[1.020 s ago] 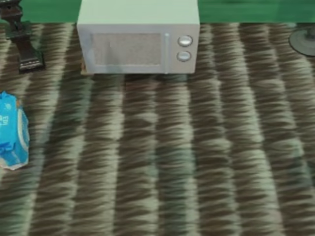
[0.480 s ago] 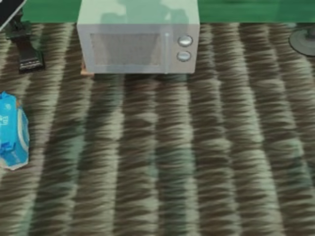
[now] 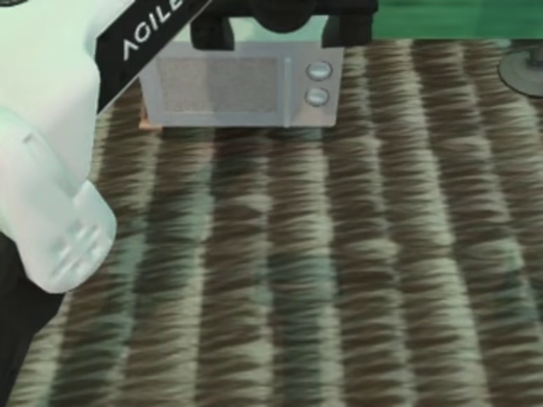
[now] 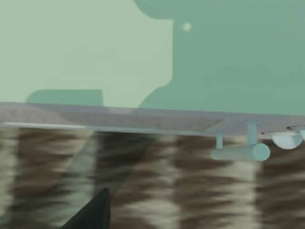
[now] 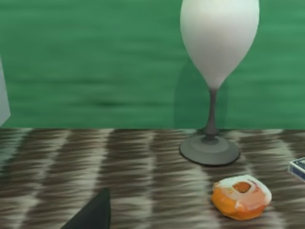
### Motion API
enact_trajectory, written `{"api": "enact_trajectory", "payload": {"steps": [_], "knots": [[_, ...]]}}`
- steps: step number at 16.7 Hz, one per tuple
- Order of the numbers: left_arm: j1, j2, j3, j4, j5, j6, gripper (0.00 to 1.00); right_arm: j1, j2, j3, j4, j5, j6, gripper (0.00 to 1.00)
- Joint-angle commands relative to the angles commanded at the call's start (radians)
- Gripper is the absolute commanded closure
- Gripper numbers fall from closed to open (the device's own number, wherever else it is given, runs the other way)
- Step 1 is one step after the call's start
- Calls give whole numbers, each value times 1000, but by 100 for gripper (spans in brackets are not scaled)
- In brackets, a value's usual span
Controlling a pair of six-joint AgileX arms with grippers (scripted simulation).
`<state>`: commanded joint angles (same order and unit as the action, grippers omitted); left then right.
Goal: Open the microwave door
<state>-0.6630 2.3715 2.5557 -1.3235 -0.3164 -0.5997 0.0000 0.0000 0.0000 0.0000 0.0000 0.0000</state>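
Microwave door shut; left gripper above the microwave.

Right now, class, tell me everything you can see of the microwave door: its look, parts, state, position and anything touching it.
The microwave door is a flat, pale, plastic-looking panel with a grey speckled mesh window, filling most of the front of the microwave, left of the two round silver knobs. A pale bar handle stands off it on two short posts near the knob side. It looks shut, flush with the front. The left arm reaches over the microwave's top; nothing visibly touches the door.
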Motion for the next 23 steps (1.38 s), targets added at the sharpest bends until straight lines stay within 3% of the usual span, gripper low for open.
{"api": "enact_trajectory", "payload": {"steps": [6,13,18,23], "knots": [[7,8,-11,18,3,5,0,0,0,0,0,0,0,0],[46,71,-126,210,20,44,0,0,0,0,0,0,0,0],[51,80,-142,238,23,49,0,0,0,0,0,0,0,0],[51,80,-142,238,23,49,38,0,0,0,0,0,0,0]]}}
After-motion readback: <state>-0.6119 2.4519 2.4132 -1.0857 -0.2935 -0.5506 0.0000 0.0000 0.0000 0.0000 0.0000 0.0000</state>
